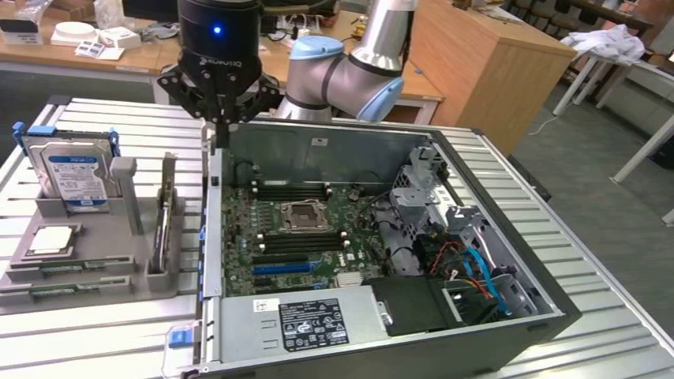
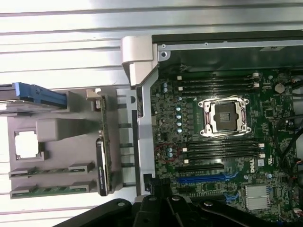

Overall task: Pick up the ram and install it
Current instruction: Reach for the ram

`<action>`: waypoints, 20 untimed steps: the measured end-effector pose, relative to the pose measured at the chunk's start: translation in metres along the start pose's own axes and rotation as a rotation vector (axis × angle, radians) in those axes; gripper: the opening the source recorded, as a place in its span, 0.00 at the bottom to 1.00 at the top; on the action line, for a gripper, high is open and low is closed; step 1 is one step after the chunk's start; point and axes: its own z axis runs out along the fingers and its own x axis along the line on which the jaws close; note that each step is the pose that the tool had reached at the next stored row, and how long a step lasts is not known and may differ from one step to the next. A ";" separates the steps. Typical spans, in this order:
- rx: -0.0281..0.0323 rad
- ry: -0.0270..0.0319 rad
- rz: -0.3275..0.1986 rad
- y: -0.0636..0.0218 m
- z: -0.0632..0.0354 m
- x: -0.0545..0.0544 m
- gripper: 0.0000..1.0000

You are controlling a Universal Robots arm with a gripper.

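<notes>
Two ram sticks (image 1: 65, 270) (image 2: 49, 170), thin and green, lie side by side in slots at the near end of a grey holder tray (image 1: 95, 237) to the exterior view's left of the open computer case (image 1: 368, 253). My gripper (image 1: 221, 130) (image 2: 158, 204) hangs shut with nothing between its fingers, above the case's far corner wall, between the tray and the motherboard (image 1: 305, 229) (image 2: 218, 132). It is well apart from the ram. Black memory slots (image 1: 300, 189) (image 2: 218, 85) run on both sides of the CPU socket (image 1: 305, 213) (image 2: 222, 116).
A blue-labelled hard drive (image 1: 69, 170) stands upright in the tray, with a CPU chip (image 1: 50, 241) and an upright card (image 1: 163, 221) beside it. Blue slots (image 1: 279, 267), the power supply (image 1: 316, 320) and cables (image 1: 474, 268) fill the case. Everything rests on a ribbed metal table (image 1: 95, 339).
</notes>
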 end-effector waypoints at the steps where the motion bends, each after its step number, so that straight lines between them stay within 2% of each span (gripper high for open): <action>1: 0.0000 0.0000 0.000 -0.0001 0.0000 0.001 0.11; 11: 0.0001 0.0001 0.000 -0.0013 -0.0003 0.017 0.11; 20: 0.0001 0.0001 0.000 -0.0026 -0.0006 0.036 0.11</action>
